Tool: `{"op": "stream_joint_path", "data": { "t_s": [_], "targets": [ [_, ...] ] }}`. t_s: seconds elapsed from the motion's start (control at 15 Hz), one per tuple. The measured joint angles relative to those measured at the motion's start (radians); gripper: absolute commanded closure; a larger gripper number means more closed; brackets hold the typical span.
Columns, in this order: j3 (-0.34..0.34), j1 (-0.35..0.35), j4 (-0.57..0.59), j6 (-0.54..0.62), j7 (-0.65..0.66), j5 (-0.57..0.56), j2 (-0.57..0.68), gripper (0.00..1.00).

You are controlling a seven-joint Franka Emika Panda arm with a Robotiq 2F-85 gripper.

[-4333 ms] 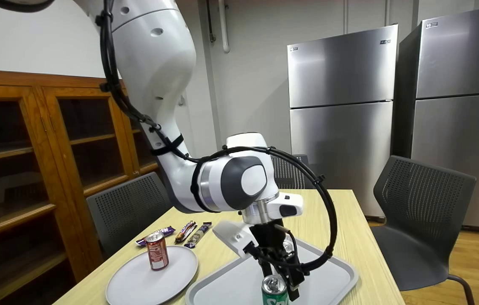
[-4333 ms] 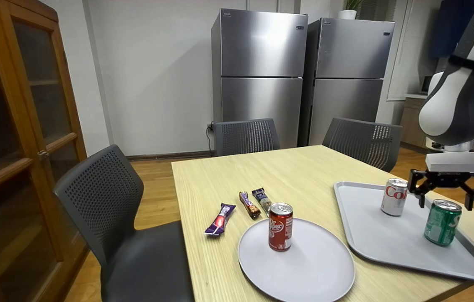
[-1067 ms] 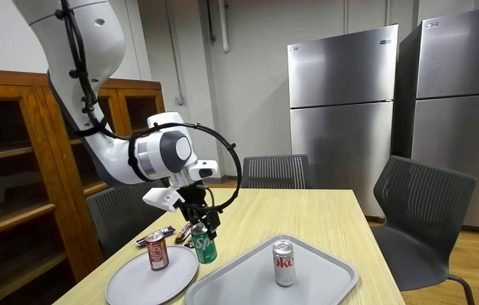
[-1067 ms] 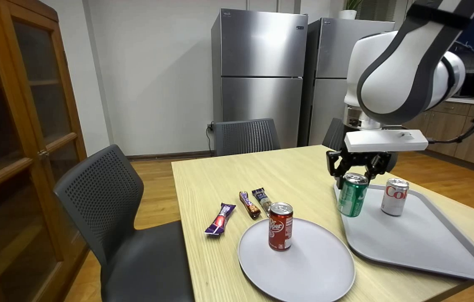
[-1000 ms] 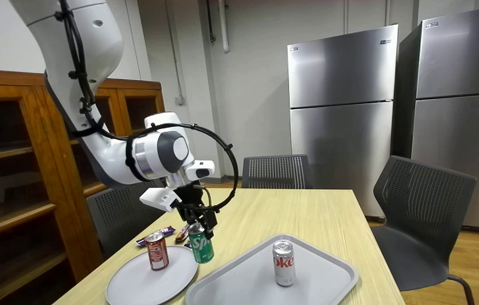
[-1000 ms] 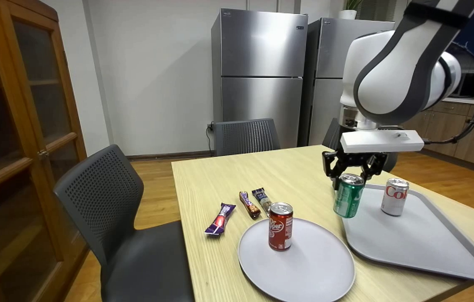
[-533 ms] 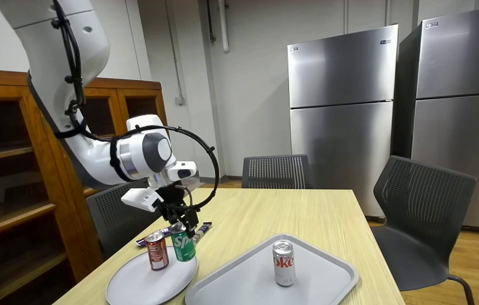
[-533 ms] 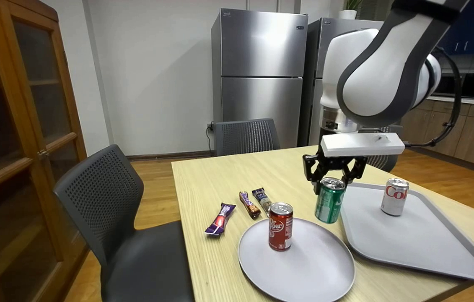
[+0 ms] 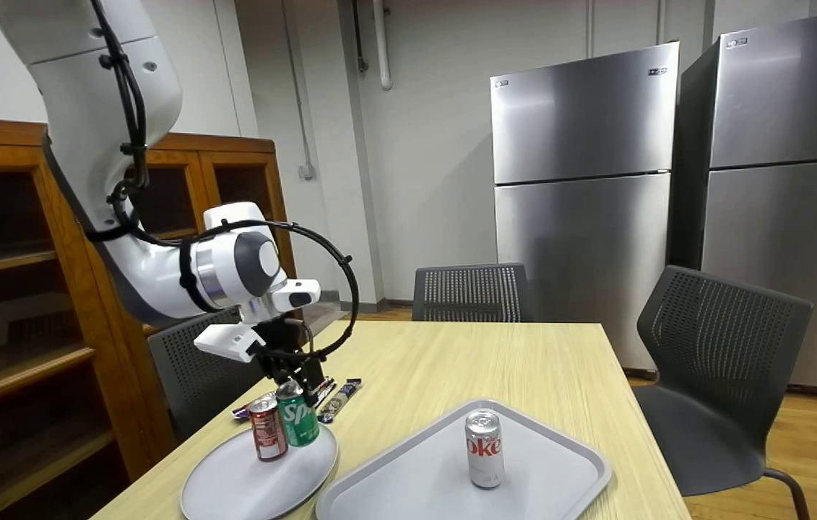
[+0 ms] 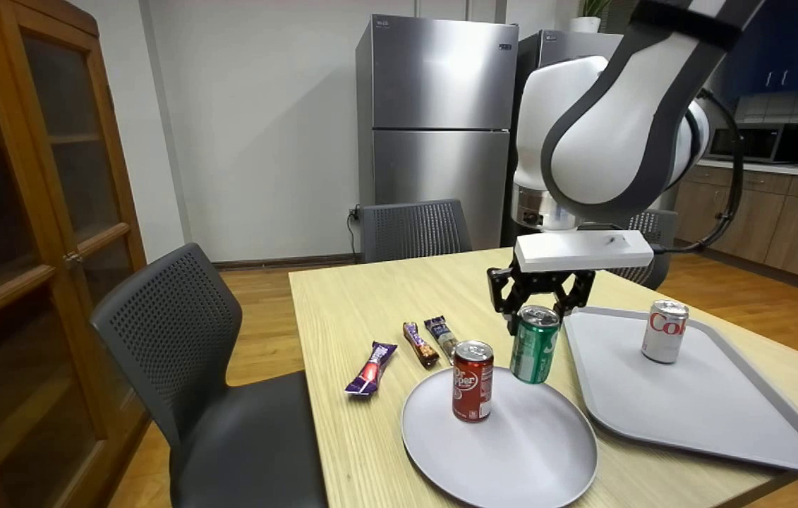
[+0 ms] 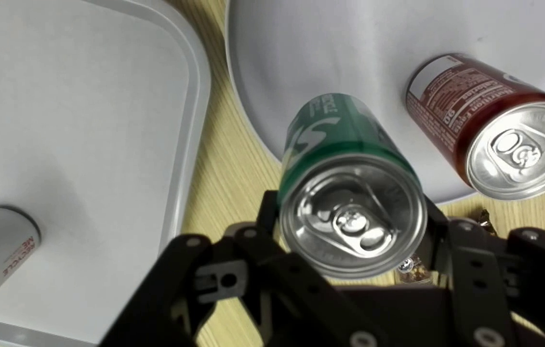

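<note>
The green can [image 10: 535,349], gripped by the partly spread end effector [image 10: 537,322], has been carried from the tray [image 10: 705,402] to above the plate [image 10: 522,451].

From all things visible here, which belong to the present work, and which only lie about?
Work: claw; green can it holds; perhaps round plate, close by.

Apparently just lying about: red can on that plate; silver-white can on tray; wrapped bars.
</note>
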Motion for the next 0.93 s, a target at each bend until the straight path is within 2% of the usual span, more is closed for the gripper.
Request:
{"op": "stream_joint_path", "data": {
  "t_s": [0.93],
  "targets": [
    [0.000, 0.024, 0.117, -0.033, 0.010, 0.061, 0.135, 0.61]
  ]
}}
